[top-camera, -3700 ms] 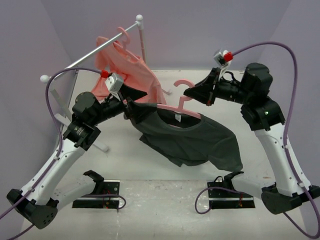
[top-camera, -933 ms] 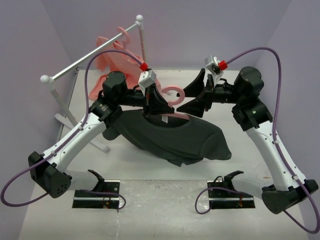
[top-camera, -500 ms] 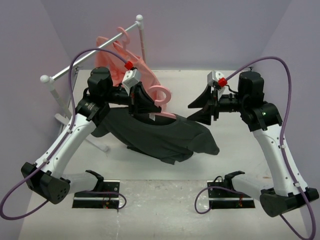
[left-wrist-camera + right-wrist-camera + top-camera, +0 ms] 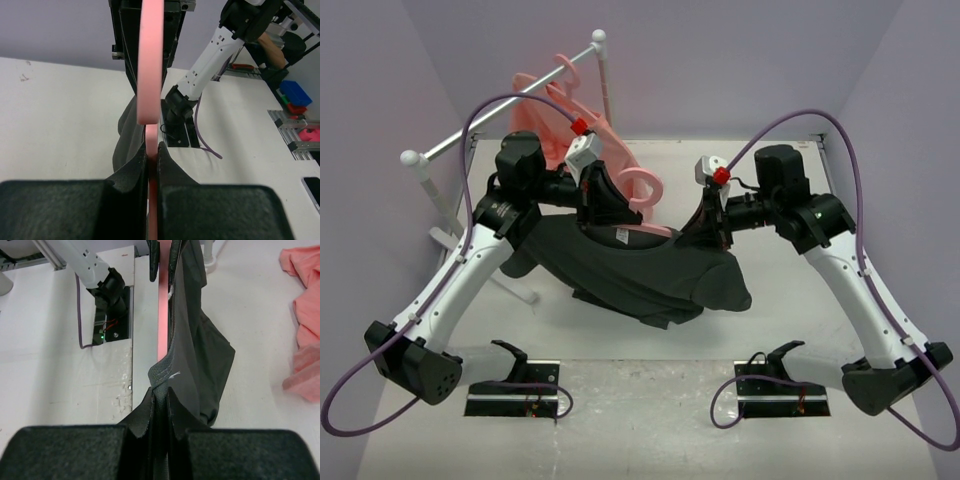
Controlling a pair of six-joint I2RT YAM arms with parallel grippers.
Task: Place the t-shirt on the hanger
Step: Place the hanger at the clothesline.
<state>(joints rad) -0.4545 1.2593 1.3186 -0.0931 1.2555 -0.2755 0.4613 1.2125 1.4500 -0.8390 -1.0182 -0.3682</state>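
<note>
The dark grey t-shirt (image 4: 650, 275) hangs in the air over the middle of the table, draped on the pink hanger (image 4: 642, 190), whose hook curls above the collar. My left gripper (image 4: 618, 218) is shut on the hanger just below the hook. In the left wrist view the pink strip (image 4: 151, 60) is pinched between the pads (image 4: 153, 150), with grey cloth (image 4: 127, 145) below. My right gripper (image 4: 706, 232) is shut on the shirt's right shoulder. The right wrist view shows a stitched fold (image 4: 200, 340) clamped at the tips (image 4: 161, 392) beside the hanger's arm (image 4: 162, 315).
A white clothes rail (image 4: 500, 105) stands at the back left, with a salmon-pink garment (image 4: 560, 120) hanging from another pink hanger (image 4: 565, 65). That garment's edge shows in the right wrist view (image 4: 305, 305). Two black mounts (image 4: 515, 400) sit at the near edge.
My right gripper has moved left to the shirt's shoulder and gone from open to shut on the cloth. The left gripper carried the hanger and shirt left, then held still.
</note>
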